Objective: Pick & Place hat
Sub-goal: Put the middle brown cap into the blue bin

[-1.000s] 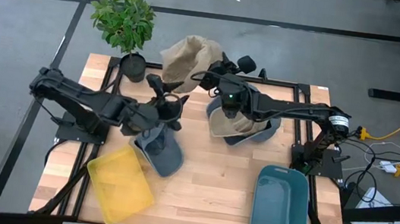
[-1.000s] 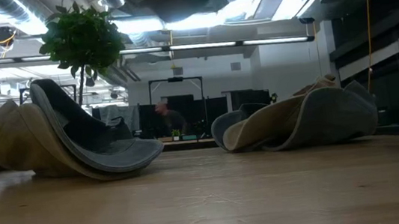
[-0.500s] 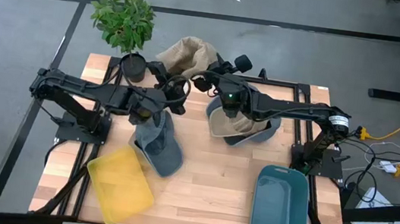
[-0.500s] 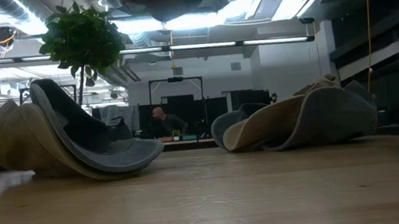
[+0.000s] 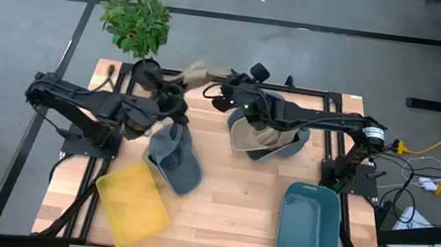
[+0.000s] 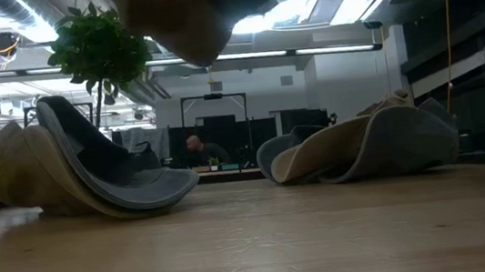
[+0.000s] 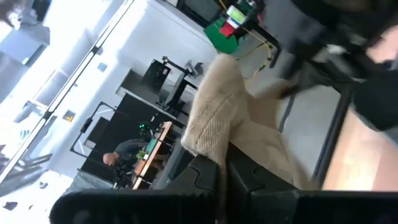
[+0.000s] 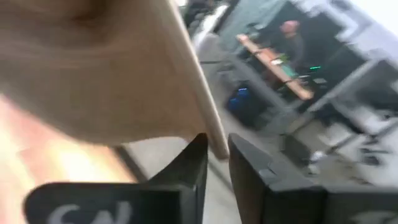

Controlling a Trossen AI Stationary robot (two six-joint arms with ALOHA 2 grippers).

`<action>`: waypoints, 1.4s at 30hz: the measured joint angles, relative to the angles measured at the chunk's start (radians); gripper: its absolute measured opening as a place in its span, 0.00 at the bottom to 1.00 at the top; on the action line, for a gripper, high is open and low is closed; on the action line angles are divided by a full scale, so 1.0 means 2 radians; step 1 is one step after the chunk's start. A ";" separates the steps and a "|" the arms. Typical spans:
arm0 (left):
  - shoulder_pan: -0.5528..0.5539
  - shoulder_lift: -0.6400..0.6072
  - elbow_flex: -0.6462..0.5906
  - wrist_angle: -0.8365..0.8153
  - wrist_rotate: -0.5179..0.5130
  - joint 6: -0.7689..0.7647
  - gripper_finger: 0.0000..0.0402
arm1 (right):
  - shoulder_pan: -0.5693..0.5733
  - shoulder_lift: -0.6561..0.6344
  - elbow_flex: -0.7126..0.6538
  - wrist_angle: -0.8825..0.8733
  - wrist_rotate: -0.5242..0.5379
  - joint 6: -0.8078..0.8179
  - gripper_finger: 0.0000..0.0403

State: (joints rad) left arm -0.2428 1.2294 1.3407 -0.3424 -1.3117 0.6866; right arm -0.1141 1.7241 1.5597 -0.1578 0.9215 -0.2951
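Knitted beige hat (image 5: pixel 191 74) — left tool (image 5: pixel 174 101) clamps it; right tool (image 5: pixel 226 90) slightly parted beside it.

- Tan hat (image 5: pixel 195 74) hangs above the table's (image 5: pixel 228 200) far edge, between the two grippers.
- Left gripper (image 5: pixel 175 94) sits at the hat's left side, right gripper (image 5: pixel 222 93) at its right.
- Grey hat (image 5: pixel 175 160) lies left of centre; another hat (image 5: pixel 265 140) lies under the right arm.
- Yellow bin (image 5: pixel 131 203) near left, teal bin (image 5: pixel 309 227) near right.
- Plant (image 5: pixel 137 25) at far left corner.
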 joint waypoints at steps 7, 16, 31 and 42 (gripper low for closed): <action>-0.004 -0.051 0.000 0.000 -0.033 0.004 0.01 | -0.013 0.000 0.000 -0.031 -0.225 0.063 0.33; -0.007 -0.092 0.000 0.001 -0.035 0.009 0.01 | -0.030 0.000 -0.018 0.048 -0.382 0.091 0.58; -0.041 -0.097 0.000 0.005 -0.029 0.008 0.01 | -0.084 0.001 -0.163 0.360 -0.436 0.154 0.66; -0.045 -0.097 0.000 0.017 -0.001 -0.010 0.01 | -0.096 0.001 -0.180 0.443 -0.550 0.172 0.61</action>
State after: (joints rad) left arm -0.3332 1.0355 1.3411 -0.3092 -1.3133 0.6676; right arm -0.3062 1.7252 1.2006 0.7276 -0.1794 0.0486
